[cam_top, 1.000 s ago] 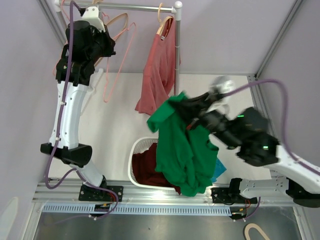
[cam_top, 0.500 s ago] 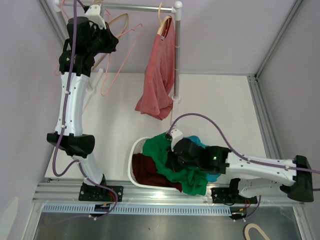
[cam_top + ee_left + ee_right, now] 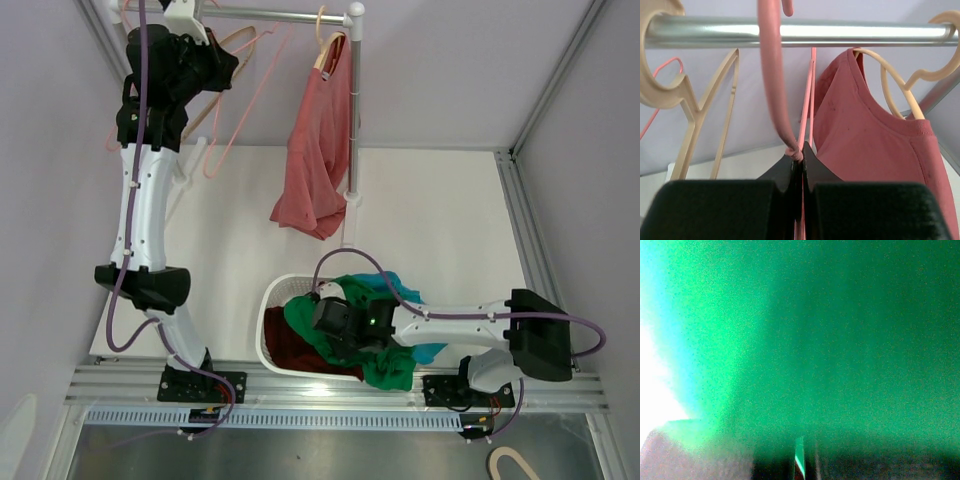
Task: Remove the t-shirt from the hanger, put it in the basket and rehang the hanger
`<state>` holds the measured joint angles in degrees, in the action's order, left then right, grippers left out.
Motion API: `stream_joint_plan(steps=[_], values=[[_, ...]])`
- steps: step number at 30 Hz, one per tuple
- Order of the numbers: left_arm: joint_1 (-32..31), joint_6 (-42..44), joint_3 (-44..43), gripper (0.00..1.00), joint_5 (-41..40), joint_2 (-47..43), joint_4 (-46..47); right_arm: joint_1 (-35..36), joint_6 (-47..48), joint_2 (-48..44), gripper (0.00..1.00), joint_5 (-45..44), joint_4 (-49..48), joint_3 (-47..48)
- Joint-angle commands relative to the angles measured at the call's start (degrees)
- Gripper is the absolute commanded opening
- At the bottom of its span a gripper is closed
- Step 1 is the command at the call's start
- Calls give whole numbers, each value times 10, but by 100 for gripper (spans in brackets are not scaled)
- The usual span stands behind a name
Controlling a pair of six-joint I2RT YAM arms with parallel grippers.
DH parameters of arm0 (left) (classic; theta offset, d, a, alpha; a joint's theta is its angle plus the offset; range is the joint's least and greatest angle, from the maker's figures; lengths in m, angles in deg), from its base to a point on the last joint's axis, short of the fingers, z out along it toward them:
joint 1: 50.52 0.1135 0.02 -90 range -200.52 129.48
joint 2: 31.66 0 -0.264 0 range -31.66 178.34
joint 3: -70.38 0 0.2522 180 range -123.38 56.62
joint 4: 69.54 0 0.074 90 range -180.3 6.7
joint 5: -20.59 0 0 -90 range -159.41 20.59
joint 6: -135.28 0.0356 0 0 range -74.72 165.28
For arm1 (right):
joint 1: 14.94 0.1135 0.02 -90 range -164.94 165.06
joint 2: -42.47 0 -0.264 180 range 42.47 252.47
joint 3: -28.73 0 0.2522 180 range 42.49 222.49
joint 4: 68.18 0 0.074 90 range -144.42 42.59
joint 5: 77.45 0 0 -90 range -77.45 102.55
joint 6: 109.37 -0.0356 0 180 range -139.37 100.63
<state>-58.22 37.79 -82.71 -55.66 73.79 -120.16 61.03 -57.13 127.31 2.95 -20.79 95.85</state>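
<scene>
Eleven o'clock: the left gripper (image 3: 799, 159) pinches a pink hanger (image 3: 771, 75) below the rail (image 3: 865, 31). Six o'clock: the right gripper (image 3: 325, 320), jaws narrow, clamps the green t-shirt (image 3: 390, 365) inside the basket (image 3: 264, 325).

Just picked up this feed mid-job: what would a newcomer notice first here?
The green t-shirt lies heaped in the white laundry basket at the near edge, with the right hand buried in it. Top left, the left hand is shut on a pink plastic hanger at the metal rail, beside a red t-shirt hanging on a beige hanger.
</scene>
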Motion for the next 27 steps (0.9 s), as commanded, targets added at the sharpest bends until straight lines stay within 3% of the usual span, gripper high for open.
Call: stream_joint_plan(steps=[1, 3, 4, 5, 6, 10, 15, 27], values=[[3, 3, -26, 1, 6, 8, 53, 2, -6, -66, 4, -45, 15, 17], [4, 0, -24, 1, 2, 14, 68, 2, 6, -104, 33, -48, 2, 14], [4, -2, -29, 1, 3, 18, 75, 2, 8, -122, 55, -46, -13, 10], [3, -2, -34, 1, 2, 22, 85, 2, 8, -155, 68, -48, -16, 7], [3, -2, -38, 1, -1, 31, 88, 2, 7, -171, 75, -52, -21, 0], [4, -5, -43, 1, -1, 48, 115, 2, -3, -227, 82, -74, -30, -14], [4, -17, -40, 1, 1, 66, 158, 4, -9, -292, 84, -89, -46, -33], [1, -44, -45, 1, -6, 110, 220, 18, -15, -314, 84, -110, -41, -30]])
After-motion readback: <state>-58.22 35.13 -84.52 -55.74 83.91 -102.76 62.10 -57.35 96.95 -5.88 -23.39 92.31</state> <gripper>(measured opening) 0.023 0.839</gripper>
